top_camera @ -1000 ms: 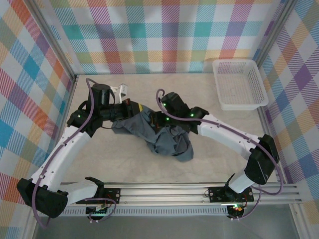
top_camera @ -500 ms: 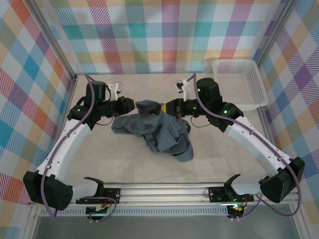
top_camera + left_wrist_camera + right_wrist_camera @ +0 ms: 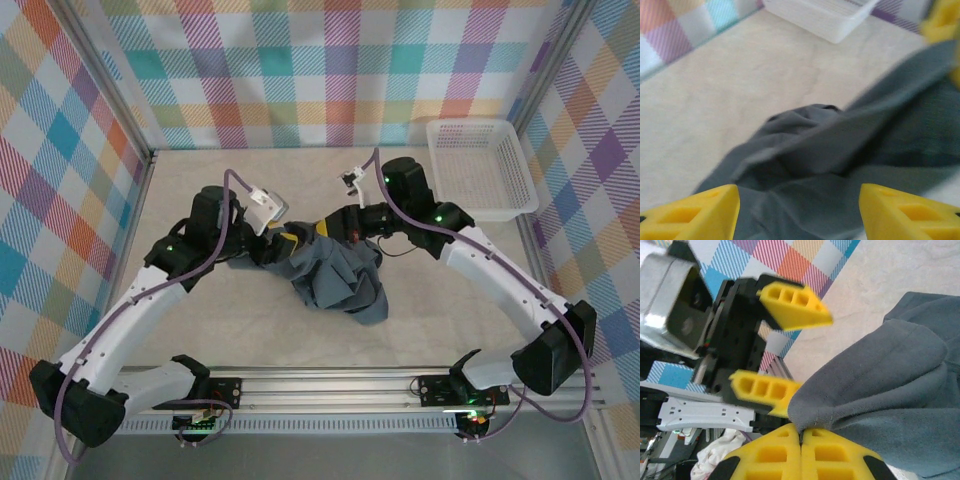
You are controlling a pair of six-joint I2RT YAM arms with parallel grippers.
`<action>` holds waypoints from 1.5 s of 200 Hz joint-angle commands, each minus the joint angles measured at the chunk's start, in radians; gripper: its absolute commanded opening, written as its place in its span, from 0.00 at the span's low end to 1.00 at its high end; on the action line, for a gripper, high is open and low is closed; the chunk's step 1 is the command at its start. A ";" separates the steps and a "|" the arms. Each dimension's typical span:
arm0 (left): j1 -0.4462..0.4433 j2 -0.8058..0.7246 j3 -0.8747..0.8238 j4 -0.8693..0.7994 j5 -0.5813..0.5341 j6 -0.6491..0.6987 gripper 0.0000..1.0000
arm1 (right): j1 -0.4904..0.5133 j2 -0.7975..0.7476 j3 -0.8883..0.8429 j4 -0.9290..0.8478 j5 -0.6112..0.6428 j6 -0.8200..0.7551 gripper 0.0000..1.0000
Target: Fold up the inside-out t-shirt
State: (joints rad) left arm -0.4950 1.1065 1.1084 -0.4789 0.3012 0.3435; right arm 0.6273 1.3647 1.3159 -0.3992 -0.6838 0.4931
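Right wrist view: right gripper (image 3: 801,432) pinched tight on stitched hem of dark slate-grey thin-fabric t-shirt (image 3: 875,385); left gripper (image 3: 799,200) spread wide over crumpled cloth on beige tabletop (image 3: 740,90).

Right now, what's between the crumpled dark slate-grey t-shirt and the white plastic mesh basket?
Bare beige tabletop in the left wrist view; from above, the right arm crosses over it.

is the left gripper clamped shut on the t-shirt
No, the left gripper has its yellow fingers wide apart, with the t-shirt unpinched between them.
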 commanded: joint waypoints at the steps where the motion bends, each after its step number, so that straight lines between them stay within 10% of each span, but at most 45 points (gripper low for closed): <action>1: 0.001 0.056 0.004 0.155 -0.123 0.080 0.65 | -0.006 -0.001 0.052 0.003 -0.084 0.010 0.00; 59: 0.002 0.215 0.078 0.147 0.253 0.112 0.64 | -0.005 0.010 0.069 -0.013 -0.099 0.000 0.00; 93: 0.004 0.264 0.095 0.091 0.143 0.110 0.39 | -0.008 0.002 0.075 -0.043 -0.051 -0.009 0.00; 116: 0.011 0.290 0.107 0.063 0.006 0.092 0.00 | -0.017 -0.012 0.075 -0.062 -0.023 -0.022 0.00; 208: 0.146 0.135 0.038 0.124 0.019 -0.224 0.00 | -0.050 -0.057 0.009 -0.115 0.119 -0.043 0.00; 270: 0.151 0.094 0.152 -0.009 0.199 -0.322 0.00 | 0.101 -0.002 0.053 -0.219 0.471 -0.171 0.30; 300: 0.150 0.088 0.150 -0.037 0.163 -0.326 0.00 | 0.203 0.041 0.041 -0.186 0.753 -0.133 0.62</action>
State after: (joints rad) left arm -0.3515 1.2098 1.2362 -0.4641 0.4492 0.0471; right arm 0.7719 1.3781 1.3430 -0.5934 -0.2028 0.3744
